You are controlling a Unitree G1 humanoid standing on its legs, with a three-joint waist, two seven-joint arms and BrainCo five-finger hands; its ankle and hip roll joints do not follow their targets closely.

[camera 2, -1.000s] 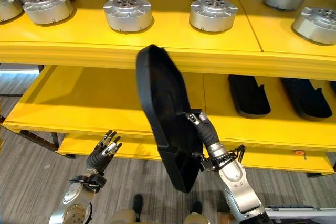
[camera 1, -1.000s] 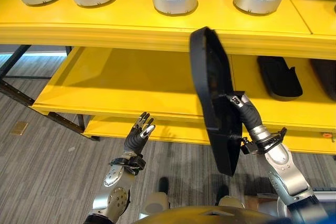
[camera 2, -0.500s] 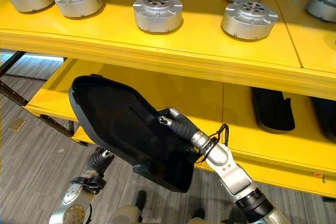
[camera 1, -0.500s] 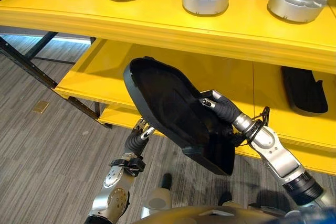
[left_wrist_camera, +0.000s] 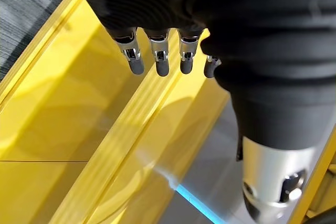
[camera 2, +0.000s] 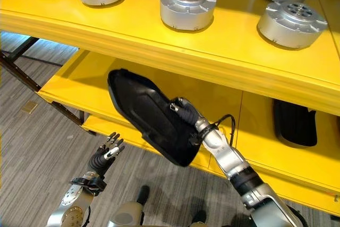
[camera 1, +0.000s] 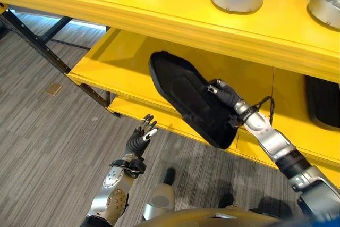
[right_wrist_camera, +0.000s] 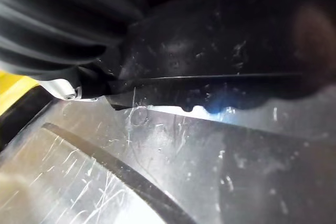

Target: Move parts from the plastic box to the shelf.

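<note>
The right arm is stretched forward and to the left from the lower right, and the right hand point(camera 2: 187, 116) is clamped on a long black moulded part point(camera 2: 146, 115), its fingers curled over the part's rim near the broader end. The part is held in the air at the front edge of the middle tier of the yellow shelf point(camera 1: 114, 75), partly over that tier and partly out past its edge. Its long axis is set on a slant: the narrower end is pointed up, away from the robot and to the left, in under the top tier, while the broader end is hung low toward the robot. The hollow side is turned upward. The left hand point(camera 1: 141, 137) is held low above the grey floor point(camera 1: 48, 131), well apart from the part, with its fingers straight and spread, nothing held. Silver round housings point(camera 2: 188, 6) are seen standing on the top tier, and another black part point(camera 2: 295, 122) is seen lying on the middle tier to the right.
</note>
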